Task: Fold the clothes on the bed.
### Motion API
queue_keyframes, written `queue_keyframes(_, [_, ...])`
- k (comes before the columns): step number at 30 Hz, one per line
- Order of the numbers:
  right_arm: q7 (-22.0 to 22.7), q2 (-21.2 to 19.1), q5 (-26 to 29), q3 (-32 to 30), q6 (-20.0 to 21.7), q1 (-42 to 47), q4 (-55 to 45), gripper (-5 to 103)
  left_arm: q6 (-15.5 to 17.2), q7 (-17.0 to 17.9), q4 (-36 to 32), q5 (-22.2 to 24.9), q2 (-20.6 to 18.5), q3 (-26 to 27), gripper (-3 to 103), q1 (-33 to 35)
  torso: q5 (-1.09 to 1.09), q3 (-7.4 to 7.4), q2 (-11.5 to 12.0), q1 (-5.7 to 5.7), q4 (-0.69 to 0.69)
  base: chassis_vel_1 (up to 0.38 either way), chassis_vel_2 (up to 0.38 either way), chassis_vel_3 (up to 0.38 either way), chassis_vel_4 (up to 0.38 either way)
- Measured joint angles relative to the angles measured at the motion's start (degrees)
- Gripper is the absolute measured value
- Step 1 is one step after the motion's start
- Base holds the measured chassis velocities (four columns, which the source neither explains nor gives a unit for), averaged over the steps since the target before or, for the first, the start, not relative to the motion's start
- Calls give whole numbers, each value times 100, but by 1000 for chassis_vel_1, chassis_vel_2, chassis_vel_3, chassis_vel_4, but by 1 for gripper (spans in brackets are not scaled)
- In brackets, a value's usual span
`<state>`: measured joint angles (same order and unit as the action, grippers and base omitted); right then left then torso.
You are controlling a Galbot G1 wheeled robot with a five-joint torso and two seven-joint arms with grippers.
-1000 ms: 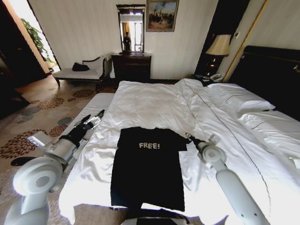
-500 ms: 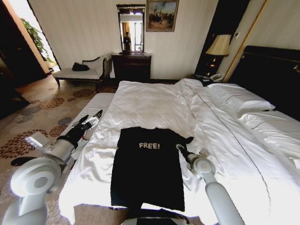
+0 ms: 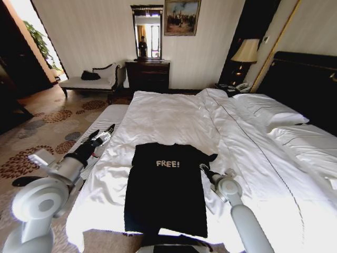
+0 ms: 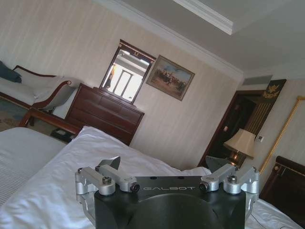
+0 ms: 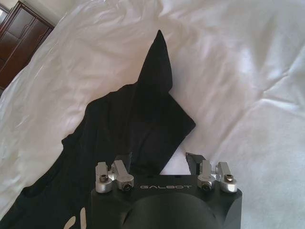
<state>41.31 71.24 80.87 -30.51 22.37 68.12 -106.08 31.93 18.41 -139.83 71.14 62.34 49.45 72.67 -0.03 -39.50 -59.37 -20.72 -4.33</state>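
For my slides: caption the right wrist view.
Open right gripper poised over the black T-shirt's sleeve on the white bed.

Black T-shirt (image 3: 166,190) — white "FREE!" lettering; white duvet (image 3: 174,118) on the bed (image 3: 295,158); dark headboard (image 3: 308,84); beige carpet (image 3: 37,132) — brown spotted pattern.
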Motion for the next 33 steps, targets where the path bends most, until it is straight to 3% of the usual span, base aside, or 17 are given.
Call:
queue_keyframes(2, [0, -1, 0, -11, 0, -21, 28, 66, 0, 0, -2, -1, 0, -4, 100, 0, 0, 0, 0, 0, 0, 0, 0, 0, 0])
queue_keyframes(6, [0, -5, -4, -30, -1, -112, 119, 57, 0, 2, -11, -4, 0, -8, 100, 4, 0, 0, 0, 0, 0, 0, 0, 0, 0])
queue_keyframes(8, [-1, -15, -11, -32, 0, -179, 209, 45, 0, 2, -22, -5, 0, -4, 100, 12, 0, 0, 0, 0, 1, 0, 0, 0, 0])
queue_keyframes(10, [-2, -18, -15, -32, 0, -199, 239, 45, 0, 2, -24, -5, -1, 0, 100, 14, 0, 0, 0, 0, 1, 0, 0, 0, 0])
queue_keyframes(14, [-18, -34, -69, -53, -6, -259, 399, 24, 0, 3, -28, -5, -6, 11, 100, 16, 0, 0, 0, 0, 1, 0, 0, 0, 0])
queue_keyframes(17, [-25, -40, -78, -70, -9, -244, 407, 18, 0, 3, -26, -5, -5, 10, 100, 9, 0, 0, 0, 0, 0, 0, 0, 0, 0])
queue_keyframes(20, [-31, -44, -85, -99, -11, -196, 386, 3, 0, 3, -19, -5, 5, -2, 100, 1, 0, 0, 0, 0, 0, 0, 0, 0, 0])
queue_keyframes(33, [-12, 23, -178, -208, -57, 68, 98, 0, -1, 5, 11, -9, 5, -12, 100, -20, 0, 0, 0, 0, 1, 0, 0, 0, 0])
